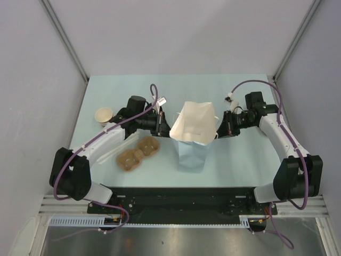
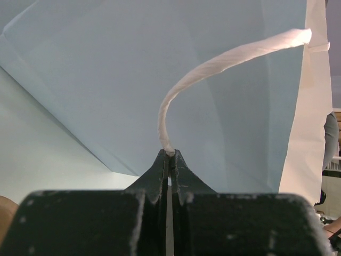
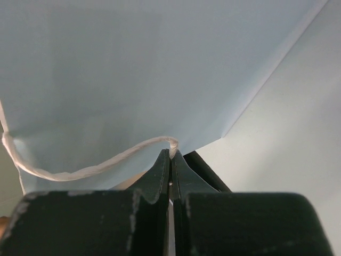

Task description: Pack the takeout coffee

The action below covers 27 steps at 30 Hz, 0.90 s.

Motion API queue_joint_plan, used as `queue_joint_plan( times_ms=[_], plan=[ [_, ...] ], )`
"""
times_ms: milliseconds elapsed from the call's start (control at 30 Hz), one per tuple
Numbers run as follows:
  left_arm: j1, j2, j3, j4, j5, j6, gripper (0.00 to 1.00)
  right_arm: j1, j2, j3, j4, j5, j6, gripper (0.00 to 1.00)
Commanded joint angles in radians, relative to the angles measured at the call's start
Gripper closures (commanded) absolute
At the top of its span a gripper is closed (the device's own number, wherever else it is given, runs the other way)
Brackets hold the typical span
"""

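Pale tabletop [image 1: 240,160]; bag [image 1: 193,128] upright between arms, mouth up. Left end effector [image 2: 169,156] pinched shut on left handle [image 2: 213,64], right end effector [image 3: 170,156] on right handle [image 3: 80,172]. Where the coffee is, cannot tell.

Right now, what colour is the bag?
The bag is light blue, white inside; top view best.

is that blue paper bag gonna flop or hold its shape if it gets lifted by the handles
Probably light: the paper bag looks thin and creased. Its mouth likely flexes, since it splays wide. The twisted handle curves limply from the left pincer, so probably floppy.
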<state>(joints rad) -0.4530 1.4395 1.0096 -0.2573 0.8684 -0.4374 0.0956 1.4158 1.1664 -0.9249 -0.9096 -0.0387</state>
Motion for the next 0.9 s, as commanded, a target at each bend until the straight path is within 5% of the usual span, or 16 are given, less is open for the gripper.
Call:
queue_joint_plan(
  times_ms=[0,133,233,433,700,867],
  plan=[
    [-0.009,0.007,-0.019,0.0,-0.002,0.003,1.0,0.007,-0.001,-0.004,0.044,0.014,0.01,1.0],
    [-0.009,-0.011,0.001,-0.02,-0.014,0.028,1.0,0.004,-0.023,-0.004,0.038,0.021,0.007,1.0],
    [-0.009,-0.036,0.027,-0.052,-0.031,0.049,0.89,-0.028,-0.05,-0.002,0.032,0.021,0.003,0.98],
    [-0.003,-0.109,0.067,-0.051,-0.058,0.055,0.57,-0.088,-0.092,0.022,-0.008,-0.006,-0.016,0.74],
    [0.011,-0.149,0.142,-0.063,-0.065,0.058,0.49,-0.088,-0.126,0.113,-0.028,-0.028,-0.018,0.56],
    [0.017,-0.172,0.181,-0.095,-0.077,0.077,0.36,-0.088,-0.135,0.167,-0.038,-0.025,-0.007,0.48]
  ],
)
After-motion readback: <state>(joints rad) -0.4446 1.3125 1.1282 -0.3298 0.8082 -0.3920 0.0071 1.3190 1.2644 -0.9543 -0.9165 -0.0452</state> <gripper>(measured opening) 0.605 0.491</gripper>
